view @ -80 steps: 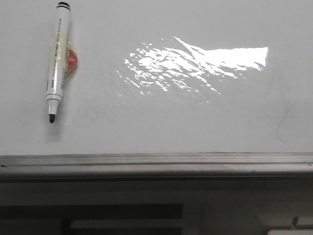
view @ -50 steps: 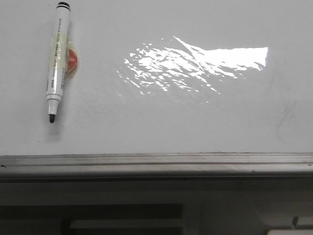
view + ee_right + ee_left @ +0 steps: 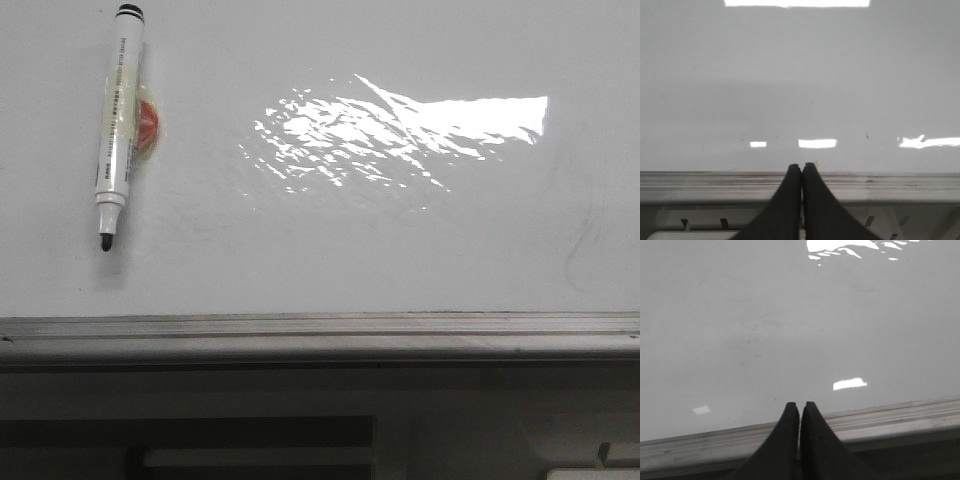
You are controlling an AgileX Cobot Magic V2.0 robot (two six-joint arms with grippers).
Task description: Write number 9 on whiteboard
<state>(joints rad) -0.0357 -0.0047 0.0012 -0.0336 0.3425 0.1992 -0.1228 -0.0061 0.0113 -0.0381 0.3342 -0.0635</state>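
The whiteboard [image 3: 350,250] lies flat and glossy, with bright glare in its middle. No dark marker line of a number 9 shows on it. A white marker [image 3: 118,125] lies on the board at the far left, uncapped, with its black tip towards the near edge. Neither gripper shows in the front view. My left gripper [image 3: 800,405] is shut and empty, above the board's [image 3: 790,330] near edge. My right gripper [image 3: 802,166] is shut and empty, over the grey edge strip [image 3: 880,182] of the board [image 3: 790,90].
A small orange round thing [image 3: 150,125] sits under the marker's right side. A faint grey smudge [image 3: 580,245] marks the board at the right. The grey metal edge strip [image 3: 320,330] runs along the near side, with dark framing below it.
A pale shape in the bottom right corner of the front view has slipped almost out of sight. The marker and the board have not moved.
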